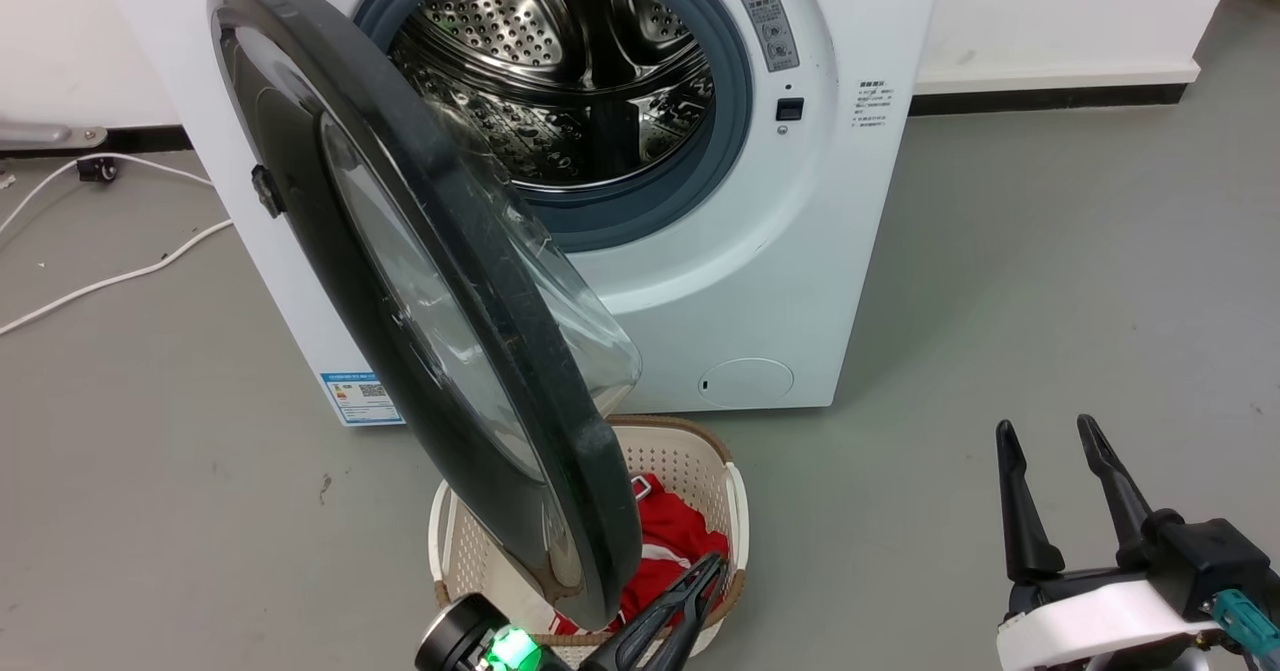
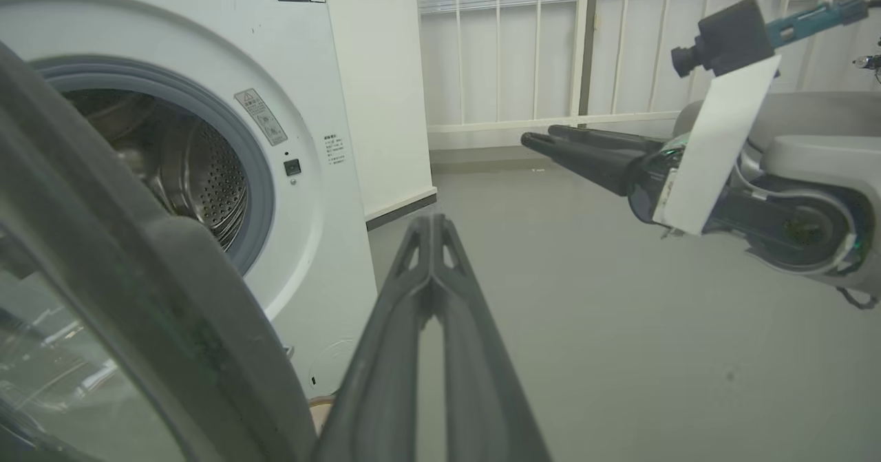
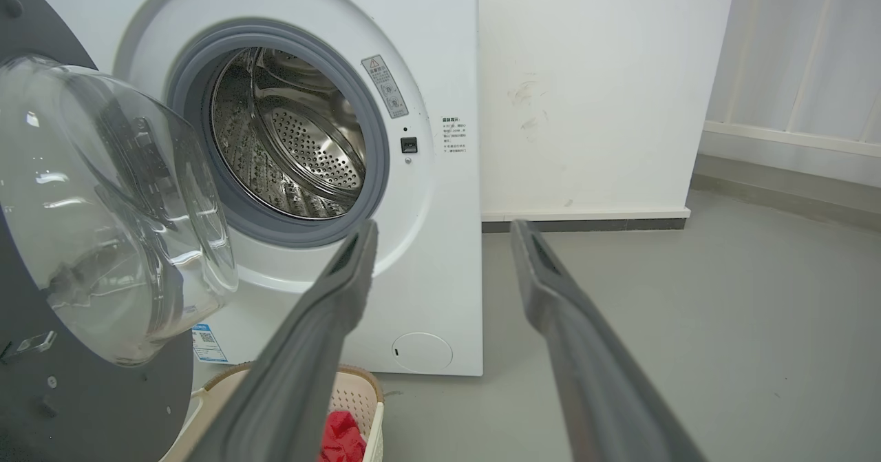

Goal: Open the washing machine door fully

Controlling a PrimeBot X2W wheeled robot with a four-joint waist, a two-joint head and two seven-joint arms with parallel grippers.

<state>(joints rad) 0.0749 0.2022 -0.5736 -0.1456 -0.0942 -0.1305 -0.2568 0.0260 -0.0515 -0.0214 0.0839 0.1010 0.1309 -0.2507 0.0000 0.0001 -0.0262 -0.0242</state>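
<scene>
door: the washing machine door [image 1: 440,281] stands partly open, hinged at the machine's left, free edge toward us above the laundry basket [image 1: 735,491] | left tool [image 1: 712,563]: fingers together, just right of that edge, bowl side, nearer | right tool [image 1: 1045,431]: fingers apart, well off right | we judge: sweep leftward

A laundry corner in a bare test room is showing here. A white washing machine [image 1: 760,281] is standing on grey floor [image 1: 1050,301] with a basket [image 1: 690,461] of red clothes [image 1: 670,541] before it, loose cables [image 1: 120,276] trailing nearby.
</scene>
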